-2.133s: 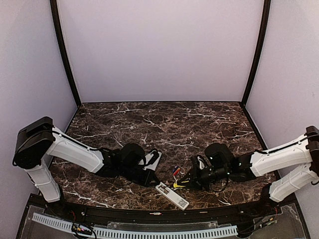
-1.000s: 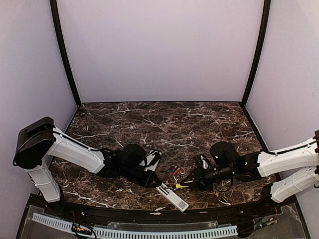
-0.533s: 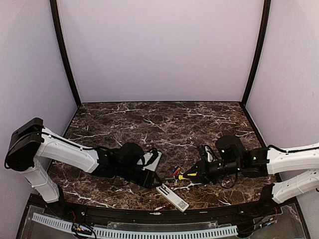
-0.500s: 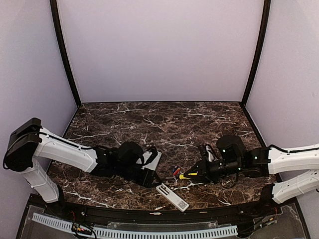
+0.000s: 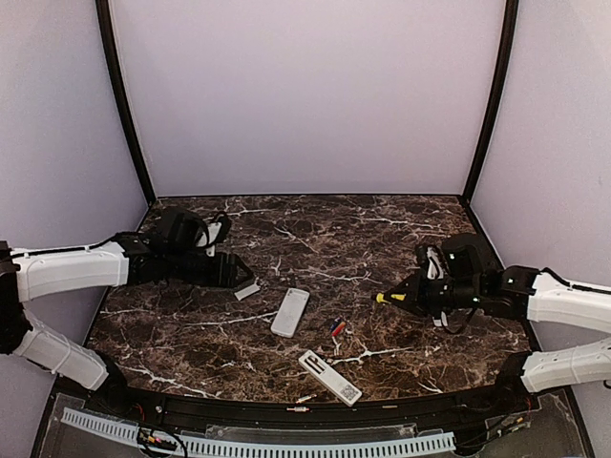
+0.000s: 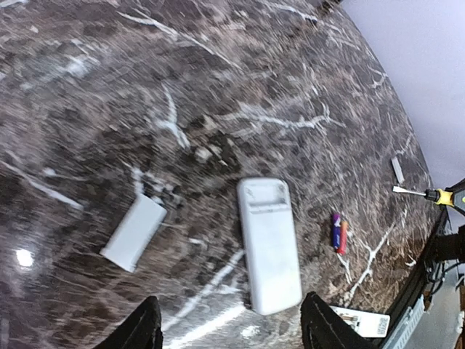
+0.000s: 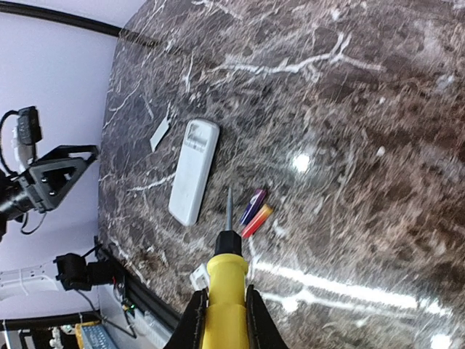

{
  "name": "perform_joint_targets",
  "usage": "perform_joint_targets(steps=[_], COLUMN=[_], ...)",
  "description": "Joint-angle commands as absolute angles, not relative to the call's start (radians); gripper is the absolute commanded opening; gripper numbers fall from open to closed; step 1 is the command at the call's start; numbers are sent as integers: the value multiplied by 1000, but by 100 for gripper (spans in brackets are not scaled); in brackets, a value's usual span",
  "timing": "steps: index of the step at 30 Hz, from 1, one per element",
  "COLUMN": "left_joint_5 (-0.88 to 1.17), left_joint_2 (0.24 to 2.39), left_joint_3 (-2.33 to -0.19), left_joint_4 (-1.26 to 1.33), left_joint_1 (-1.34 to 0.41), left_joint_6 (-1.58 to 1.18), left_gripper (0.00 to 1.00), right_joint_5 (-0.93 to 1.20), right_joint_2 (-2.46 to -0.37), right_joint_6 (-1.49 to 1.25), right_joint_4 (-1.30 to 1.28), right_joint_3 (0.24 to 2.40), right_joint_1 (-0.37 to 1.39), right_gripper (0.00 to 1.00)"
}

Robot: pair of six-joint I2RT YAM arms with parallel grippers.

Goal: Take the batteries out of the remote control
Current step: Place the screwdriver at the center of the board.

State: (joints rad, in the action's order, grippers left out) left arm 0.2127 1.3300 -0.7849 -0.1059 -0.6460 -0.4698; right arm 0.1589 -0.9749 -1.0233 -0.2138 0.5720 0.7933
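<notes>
Two batteries [image 6: 338, 233], one red and one blue, lie side by side on the marble-patterned desk [image 5: 382, 229]. They sit just beside the white remote control [image 6: 269, 243] and outside it, which suggests the unloading is all but done. The remote's compartment end looks bare, though the view is soft. A small white cover [image 6: 133, 231] lies apart on its other side, apparently put there to give access.

The left end effector [image 6: 231, 329] hovers near that cover, fingers spread wide, nothing between them and touching nothing. The right end effector [image 7: 221, 309] is clamped tight on the yellow handle of a screwdriver [image 7: 227, 265]. Its thin blade points towards the batteries and is held clear of the desk; it is likely the prying tool. A second white slab [image 5: 329, 375] with a printed label sits near the front edge.
</notes>
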Motion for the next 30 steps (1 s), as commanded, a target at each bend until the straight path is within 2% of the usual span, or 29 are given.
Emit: perform_joint_targets(steps=[1,6,9,11,20,28,30], left_joint_5=[302,408,362,297,273,278,278], left_joint_2=[1241,1156,1117,1100,1050,1067,1069], left_joint_3=[-907,-956,-940,-935,-911,-915,-916], left_joint_4=[-316,-363,-346,-345,-338,-345,-345], left_joint_1=[-448,-218,-132,-118,-114,-114,-114], left_joint_6=[-321,-279,-245,-243,-227,-225,-225], left_gripper=[66,68,70,70,70,69,69], right_joint_5=[257,350,388,410,521,505,480], right_joint_2=[-1106,-1280,-1371,-1436,-1670,-1733,-1739], right_joint_6=[-859,-774,-743,-720,-717,-704,-689], right_joint_4=[-87,20,66,79,196,184,150], right_joint_3=[619,702,752,793,886,892,896], right_joint_1=[672,602,591,592,592,592,594], right_gripper=[0,0,0,0,0,0,3])
